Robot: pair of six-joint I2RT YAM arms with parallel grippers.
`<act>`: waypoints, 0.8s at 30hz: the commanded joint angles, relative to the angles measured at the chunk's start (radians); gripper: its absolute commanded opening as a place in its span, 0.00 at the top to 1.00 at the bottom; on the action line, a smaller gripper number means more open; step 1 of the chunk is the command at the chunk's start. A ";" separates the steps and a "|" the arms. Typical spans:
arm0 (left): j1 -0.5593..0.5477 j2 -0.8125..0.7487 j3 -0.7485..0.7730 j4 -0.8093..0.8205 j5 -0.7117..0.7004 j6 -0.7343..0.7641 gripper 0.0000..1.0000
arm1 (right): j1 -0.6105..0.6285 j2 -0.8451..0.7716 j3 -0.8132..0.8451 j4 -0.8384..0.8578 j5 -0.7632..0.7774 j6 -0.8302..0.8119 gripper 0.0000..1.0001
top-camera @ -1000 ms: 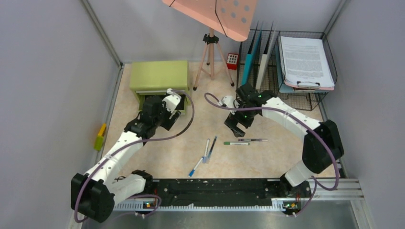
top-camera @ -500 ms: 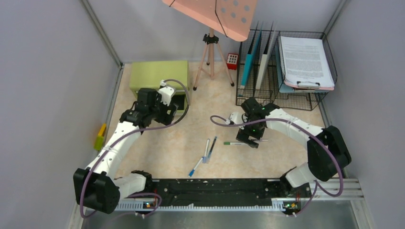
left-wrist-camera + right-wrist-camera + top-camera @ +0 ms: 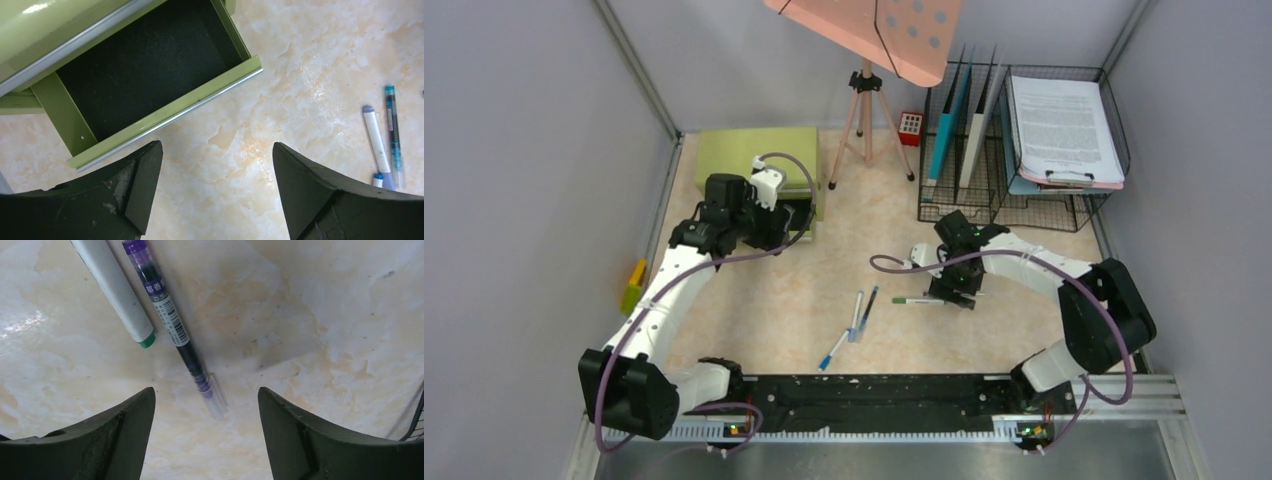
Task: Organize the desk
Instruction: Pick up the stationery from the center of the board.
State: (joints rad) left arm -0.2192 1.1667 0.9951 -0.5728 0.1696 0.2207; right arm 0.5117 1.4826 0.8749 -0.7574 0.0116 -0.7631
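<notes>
Overhead, two close wrists; shared desk

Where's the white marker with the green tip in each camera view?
Top external: white marker at center, just left of the right gripper.
Left wrist: not in it.
Right wrist: white marker upper left, beside a purple pen.
Shared landmark: the marbled desk.

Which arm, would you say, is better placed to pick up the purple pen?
Right: the right hand, open, hovers over the purple pen; the left hand is at the open drawer.
</notes>
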 commanded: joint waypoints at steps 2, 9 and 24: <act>0.029 0.021 0.107 -0.042 0.076 -0.032 0.14 | -0.008 0.037 -0.024 0.075 0.019 -0.025 0.31; 0.058 0.025 0.146 -0.062 0.106 -0.054 0.14 | -0.014 0.078 -0.037 0.089 0.013 -0.028 0.60; 0.348 0.110 0.265 -0.154 0.288 -0.218 0.13 | 0.001 0.165 0.459 -0.140 -0.159 0.084 1.00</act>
State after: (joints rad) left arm 0.0597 1.2728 1.2156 -0.7216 0.4057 0.0536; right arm 0.4992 1.6138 1.1404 -0.8433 -0.0528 -0.7395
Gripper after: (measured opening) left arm 0.863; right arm 0.038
